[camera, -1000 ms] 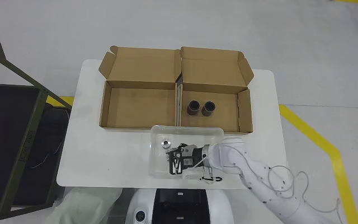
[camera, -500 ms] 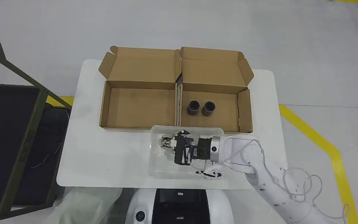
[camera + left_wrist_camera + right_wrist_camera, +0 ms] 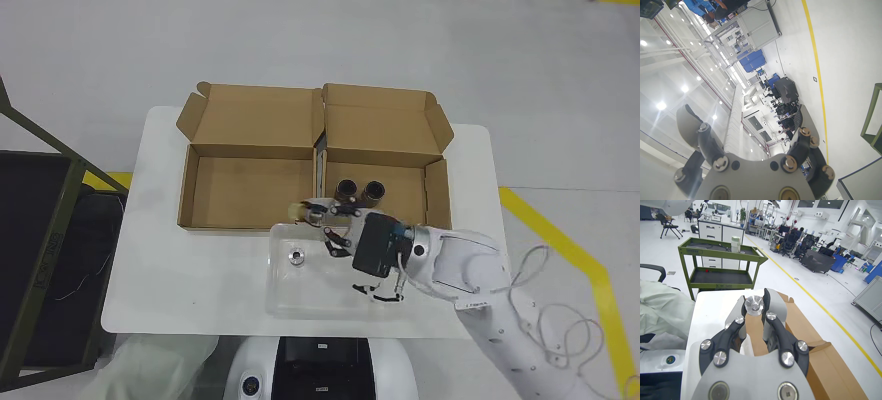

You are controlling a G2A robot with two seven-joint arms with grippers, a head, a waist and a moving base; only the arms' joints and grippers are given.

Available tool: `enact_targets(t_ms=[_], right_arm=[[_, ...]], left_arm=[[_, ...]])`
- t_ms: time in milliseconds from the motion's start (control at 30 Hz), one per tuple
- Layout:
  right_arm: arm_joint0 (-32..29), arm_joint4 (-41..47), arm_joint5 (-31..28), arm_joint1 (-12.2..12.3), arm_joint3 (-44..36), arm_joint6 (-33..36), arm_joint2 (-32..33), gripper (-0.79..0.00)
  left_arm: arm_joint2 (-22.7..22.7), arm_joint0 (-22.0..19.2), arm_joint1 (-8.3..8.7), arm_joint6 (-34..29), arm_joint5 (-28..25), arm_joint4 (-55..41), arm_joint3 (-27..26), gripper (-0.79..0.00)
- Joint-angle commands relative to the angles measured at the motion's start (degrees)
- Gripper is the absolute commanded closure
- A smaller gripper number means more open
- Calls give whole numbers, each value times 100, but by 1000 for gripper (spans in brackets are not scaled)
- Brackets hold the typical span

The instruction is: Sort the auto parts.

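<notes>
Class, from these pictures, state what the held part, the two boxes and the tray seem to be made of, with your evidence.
Held part: likely metal with a bright machined finish; it shines silver with radial glints.
Boxes: cardboard, matt brown, with folded flaps.
Tray: probably clear plastic; the white table shows through it.

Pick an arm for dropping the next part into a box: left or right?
Right. The right fingers grip a silver part at the cardboard boxes' near edge. The left fingers are open, empty, facing out into the room.
</notes>
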Motion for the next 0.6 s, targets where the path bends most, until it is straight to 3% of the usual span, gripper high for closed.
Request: enact_targets(t_ms=[0, 567], right_arm=[[17, 39, 69, -9, -13, -129, 37, 0], [-117, 182, 233, -14, -147, -624, 403, 0]], left_arm=[[0, 0, 0, 0, 0, 0, 0, -785], [0, 0, 0, 0, 0, 0, 0, -785]])
